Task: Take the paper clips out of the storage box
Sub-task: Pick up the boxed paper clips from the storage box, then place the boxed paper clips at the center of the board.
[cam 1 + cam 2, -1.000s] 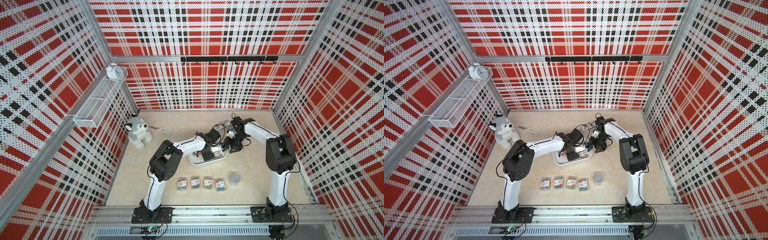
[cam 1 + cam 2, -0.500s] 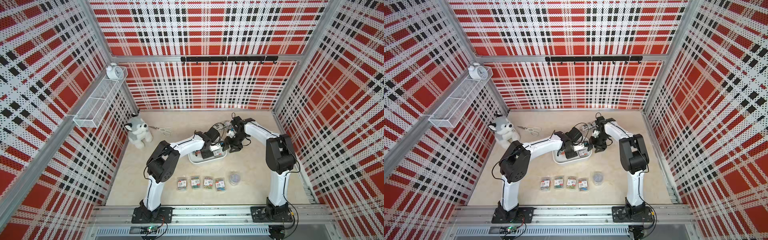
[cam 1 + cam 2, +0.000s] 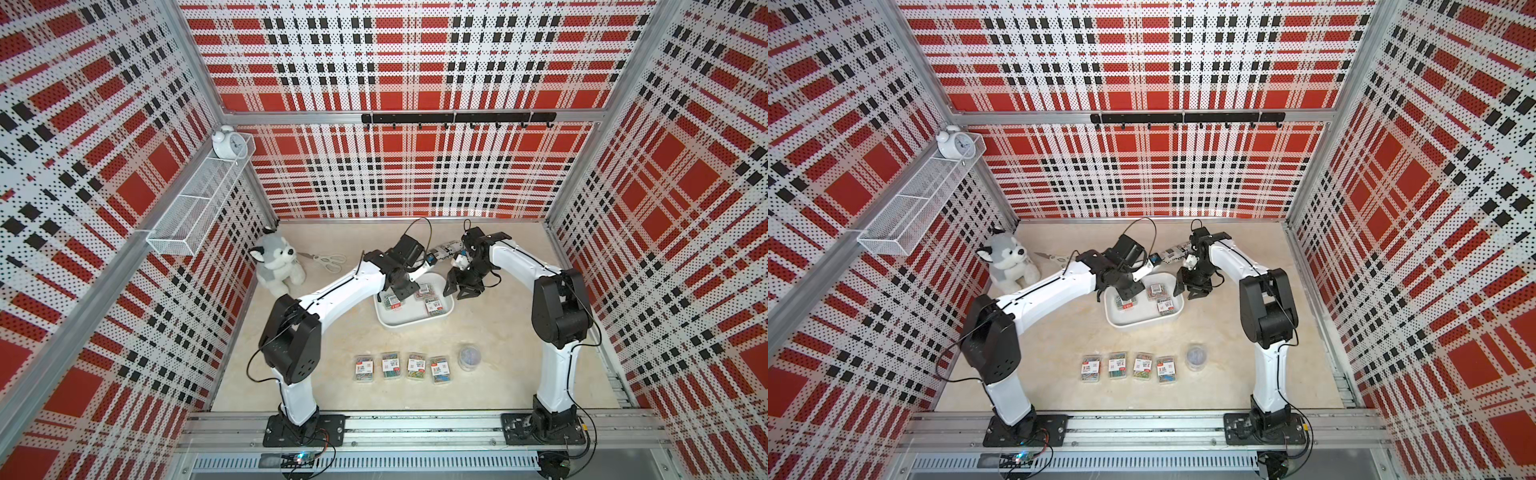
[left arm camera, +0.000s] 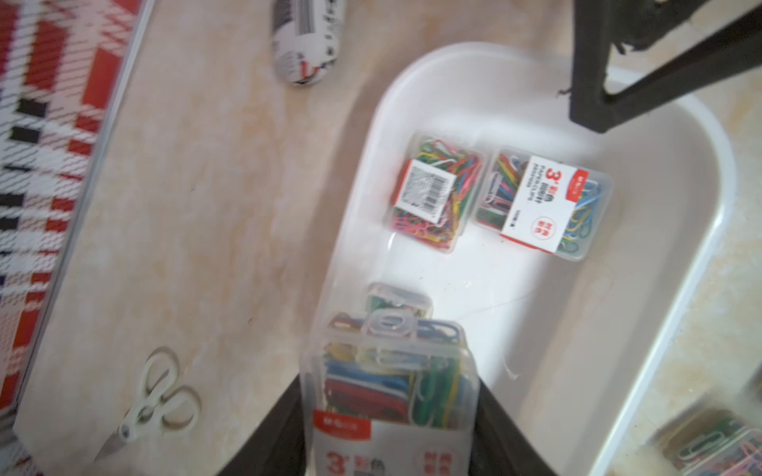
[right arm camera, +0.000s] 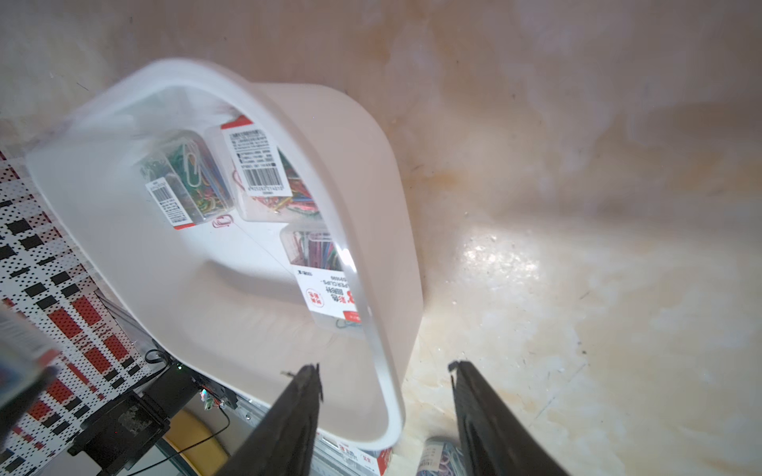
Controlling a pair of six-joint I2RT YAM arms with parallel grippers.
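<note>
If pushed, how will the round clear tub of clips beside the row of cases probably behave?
The round tub stands upright, so it likely slides rather than rolls; knocked over, it could roll. Its contents probably shift and rattle.

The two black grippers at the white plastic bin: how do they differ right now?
The left gripper is shut on a clear rectangular plastic case of coloured paper clips; the right gripper is open and empty. The left gripper is over the white rounded plastic storage bin; the right gripper straddles its wall, one finger inside, one outside. Both are black and two-fingered.
</note>
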